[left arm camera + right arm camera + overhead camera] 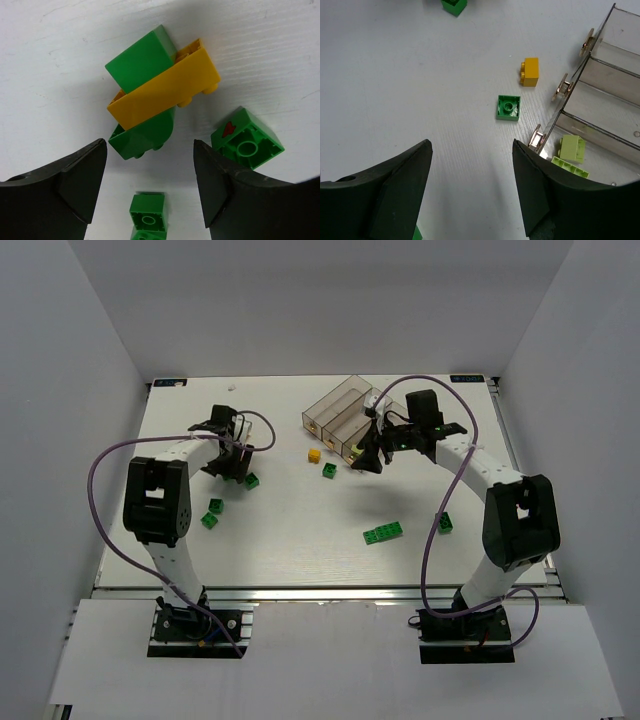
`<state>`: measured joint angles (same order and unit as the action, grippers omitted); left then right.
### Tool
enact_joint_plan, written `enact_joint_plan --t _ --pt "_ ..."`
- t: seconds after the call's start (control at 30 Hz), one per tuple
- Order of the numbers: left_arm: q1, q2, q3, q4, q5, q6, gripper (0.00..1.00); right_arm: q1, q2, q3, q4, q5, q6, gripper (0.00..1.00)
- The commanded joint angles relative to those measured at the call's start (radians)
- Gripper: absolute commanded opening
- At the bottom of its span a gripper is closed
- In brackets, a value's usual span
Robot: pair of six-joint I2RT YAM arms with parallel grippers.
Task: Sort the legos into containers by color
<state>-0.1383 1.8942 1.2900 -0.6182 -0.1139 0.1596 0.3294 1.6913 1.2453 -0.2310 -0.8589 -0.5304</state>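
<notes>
Legos (329, 471): sorting barely begun. Only two pale yellow-green bricks (572, 148) lying inside the containers (600, 87), both in the compartment nearest the right hand; nothing visible in the other two from the wrist view. Containers standing between 12 and 1 o'clock on the desk (290, 560). Just off their near end, toward 7 o'clock, a yellow brick (314, 455) and a green brick (329, 471), close by but loose on the desk. Farther out, near 4 to 5 o'clock, a long green plate (383, 533) and a small green brick (445, 523). Over at 9 o'clock, three green bricks (216, 506) scattered, plus a pile: a green block (142, 60) over a long yellow brick (165, 92) over a darker green piece (142, 135), stuck or merely stacked, cannot tell. Probably needs separating first.

Left hand (150, 185) low beside that pile, fingers apart, nothing between them. Right hand (472, 190) above the desk beside the containers' near end, fingers likewise apart, empty.

By the look of it, roughly ten pieces left; no green or yellow binned, as far as shown.
</notes>
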Motion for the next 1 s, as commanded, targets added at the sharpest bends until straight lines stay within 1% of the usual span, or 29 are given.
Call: enact_joint_plan --t 0.0,0.23,0.43,0.6,0.7,0.73,0.97 --pt "0.006 -0.023 0.019 0.024 0.011 0.078 0.79 0.005 0.001 0.026 -0.005 -0.002 -0.003 0.70" --pt "0.006 -0.006 0.017 0.051 0.017 0.121 0.78 0.005 0.002 0.034 -0.016 0.003 -0.005 0.71" --pt "0.008 -0.006 -0.030 0.080 0.102 0.113 0.69 0.005 0.005 0.037 -0.018 0.006 -0.005 0.71" --pt "0.008 -0.012 -0.063 0.129 0.112 0.090 0.66 0.005 0.005 0.040 -0.018 0.008 -0.003 0.71" --pt "0.006 -0.009 -0.060 0.126 0.112 0.084 0.60 0.005 0.007 0.039 -0.021 0.006 -0.003 0.71" --pt "0.006 -0.014 -0.061 0.126 0.146 0.083 0.59 0.005 0.007 0.039 -0.019 0.004 -0.003 0.71" --pt "0.008 -0.058 -0.118 0.172 0.152 0.051 0.53 0.005 0.004 0.032 -0.011 0.000 0.001 0.70"
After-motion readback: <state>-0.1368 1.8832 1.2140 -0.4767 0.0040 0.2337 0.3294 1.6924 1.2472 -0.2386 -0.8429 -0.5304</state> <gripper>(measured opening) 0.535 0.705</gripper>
